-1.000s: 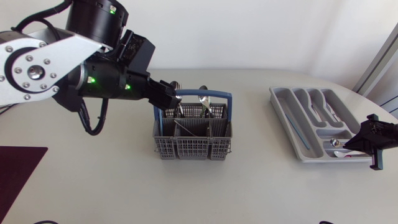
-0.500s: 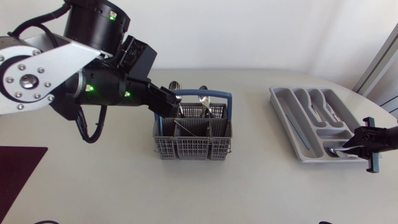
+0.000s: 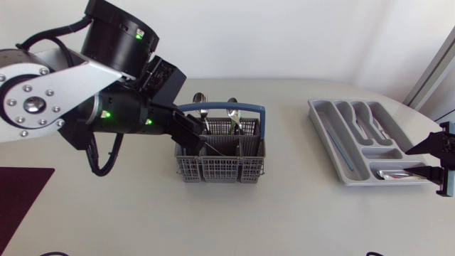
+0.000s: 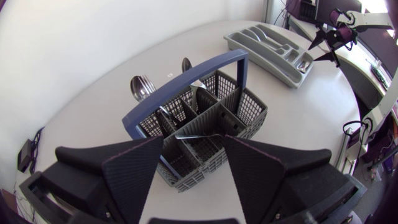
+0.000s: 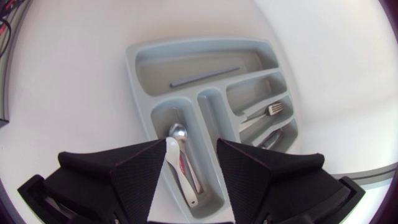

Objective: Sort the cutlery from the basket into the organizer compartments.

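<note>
Left gripper [image 4: 194, 146]: mine, fingers spread wide with nothing between them. It hangs over the end of the basket nearest my left arm; in the head view it [image 3: 193, 139] covers that end's rear corner. Whether it touches the rim I cannot tell.
Basket [image 4: 249, 118]: grey mesh, divided into cells, standing upright mid-table [image 3: 219, 169]. One foot of the blue handle [image 4: 186, 78] comes down between my left fingers, and the handle arches across the top.
Cutlery in basket: a few pieces stand in the rear cells, heads up past the handle. Two spoon bowls [image 3: 233, 112] show in the head view; the left wrist view shows rounded heads [image 4: 139, 87] beyond the handle.
Right gripper [image 5: 191, 146]: mine, fingers apart and empty, just off the organizer's near end [image 3: 419, 161].
Spoon [image 5: 180, 146]: lying flat in the organizer's end compartment, right ahead of my right fingers, bowl pointing away from them.
Organizer [image 5: 134, 62]: grey tray near the table's right edge [image 3: 316, 114], well apart from the basket.
Far compartments: forks [image 5: 267, 111] lie in the side slots; a thin blue-grey stick [image 5: 205, 76] lies in the long one.
</note>
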`<state>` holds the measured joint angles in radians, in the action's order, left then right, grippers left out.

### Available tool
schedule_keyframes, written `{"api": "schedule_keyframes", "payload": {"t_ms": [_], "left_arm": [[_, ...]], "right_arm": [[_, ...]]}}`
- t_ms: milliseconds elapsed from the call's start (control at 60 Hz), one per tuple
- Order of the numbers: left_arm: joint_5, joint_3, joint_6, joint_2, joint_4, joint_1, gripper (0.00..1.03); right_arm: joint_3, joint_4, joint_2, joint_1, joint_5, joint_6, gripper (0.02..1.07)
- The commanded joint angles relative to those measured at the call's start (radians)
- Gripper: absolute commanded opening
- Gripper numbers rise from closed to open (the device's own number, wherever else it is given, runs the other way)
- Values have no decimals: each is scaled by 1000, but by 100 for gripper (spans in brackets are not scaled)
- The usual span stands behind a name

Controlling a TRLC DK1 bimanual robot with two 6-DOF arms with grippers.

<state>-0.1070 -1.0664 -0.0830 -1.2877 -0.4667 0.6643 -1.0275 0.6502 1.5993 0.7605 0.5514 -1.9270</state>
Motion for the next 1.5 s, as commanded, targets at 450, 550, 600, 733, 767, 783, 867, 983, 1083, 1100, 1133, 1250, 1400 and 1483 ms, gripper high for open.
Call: {"api": "schedule_keyframes", "payload": {"t_ms": [450,550,600,733,767,783,867,983,1083,1100,1133,1250,1400,1483], "left_arm": [[150,-72,126,-94,-135,-35,67],[205,-79,132,-96,-135,-68,67],[228,-83,132,-102,-135,-75,67],[227,-78,132,-127,-127,-80,67],[227,-78,134,-133,-119,-80,67],[227,-79,135,-136,-116,-81,67],[227,-83,150,-153,-104,-92,66],[227,-84,155,-183,-102,-103,66],[225,-87,155,-206,-92,-103,66],[225,-87,155,-213,-89,-103,66],[224,-87,158,-223,-81,-103,66],[214,-93,161,-266,-59,-103,65],[176,-118,183,-320,-49,-91,65],[139,-129,193,-338,-35,-81,65]], "right_arm": [[234,187,-329,-81,248,232,75],[290,187,-392,-119,260,250,75],[303,189,-414,-136,265,264,75],[333,189,-466,-162,285,290,75],[339,189,-475,-173,286,298,75],[342,189,-483,-179,288,304,75],[356,189,-503,-204,291,329,75],[389,184,-542,-233,298,352,75],[415,178,-579,-259,301,381,75],[419,177,-584,-262,301,385,75],[423,177,-593,-273,301,396,75],[443,177,-631,-296,303,419,75],[466,169,-676,-328,309,457,75],[468,164,-685,-340,309,471,75]]}}
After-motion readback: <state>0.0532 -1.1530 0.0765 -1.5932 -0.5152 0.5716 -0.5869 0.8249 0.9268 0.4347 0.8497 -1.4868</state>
